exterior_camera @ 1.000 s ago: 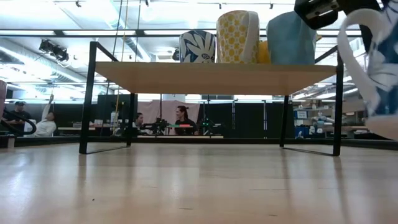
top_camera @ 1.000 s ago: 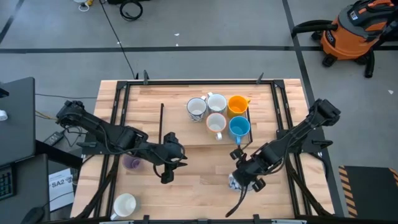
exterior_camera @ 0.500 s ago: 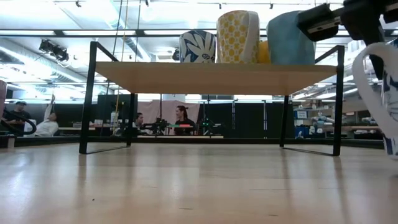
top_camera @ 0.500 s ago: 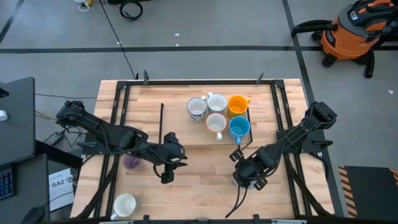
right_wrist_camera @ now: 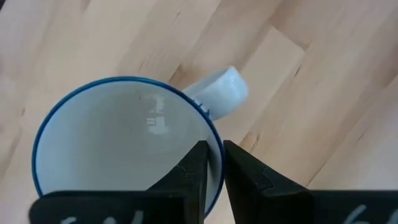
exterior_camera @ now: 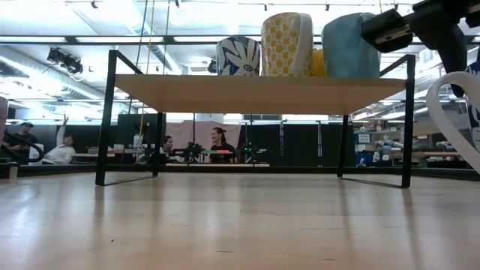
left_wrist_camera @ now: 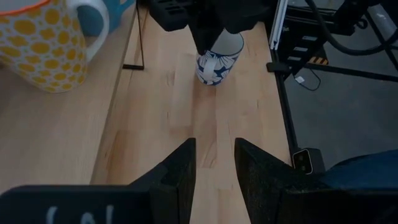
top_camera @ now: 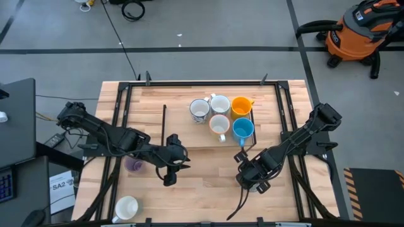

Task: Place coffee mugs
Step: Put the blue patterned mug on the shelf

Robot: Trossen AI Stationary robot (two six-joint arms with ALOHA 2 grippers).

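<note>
Low over the tabletop [top_camera: 208,176], the right gripper [right_wrist_camera: 210,167] pinches the rim of a blue-patterned white mug [left_wrist_camera: 219,59], lowering it to the table; left gripper [left_wrist_camera: 213,163] waits nearby, fingers apart.

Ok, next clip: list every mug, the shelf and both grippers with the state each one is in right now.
Right gripper: shut on the rim of the blue-patterned mug, upright near the tabletop.
Left gripper: open, empty, over the table's front middle.
Shelf: holds five upright mugs: white mug, second white mug, orange mug, blue mug, cream mug.
Cream mug: upright by the shelf's front edge.
Purple mug: upright on table, left.
White front mug: upright, front left.
</note>
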